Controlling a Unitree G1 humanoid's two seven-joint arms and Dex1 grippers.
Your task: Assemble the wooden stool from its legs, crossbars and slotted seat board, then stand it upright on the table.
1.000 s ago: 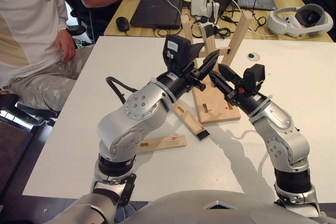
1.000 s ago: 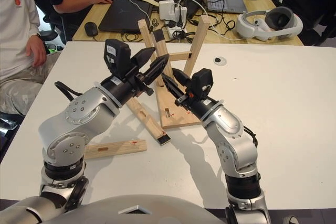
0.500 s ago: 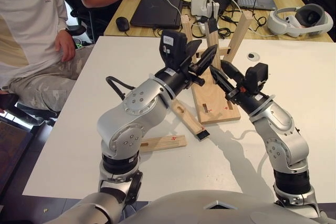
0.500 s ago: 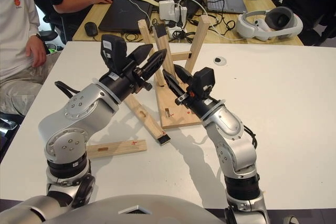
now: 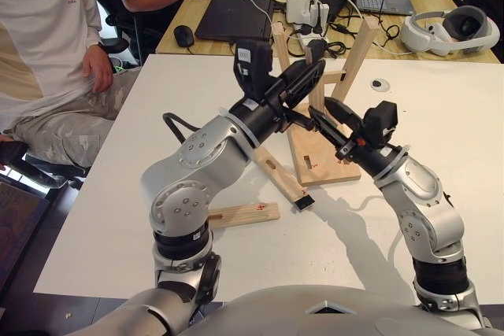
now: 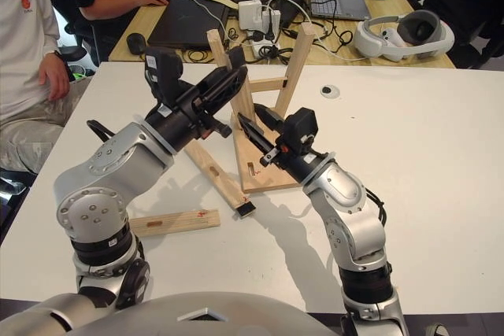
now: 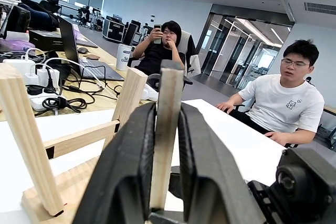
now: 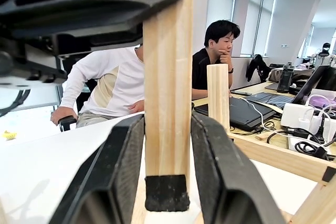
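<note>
As your left gripper pinches the upright leg high and your right gripper pinches it low, you should open your right gripper and leave the leg to your left gripper.

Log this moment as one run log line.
left gripper: shut on upright leg | right gripper: shut on same leg, lower | seat board: flat on table | loose: two wooden pieces

Left gripper rose slightly and clamped onto the upright pale wooden leg with black tip; previously open beside it. Right gripper kept hold of the same leg.
</note>
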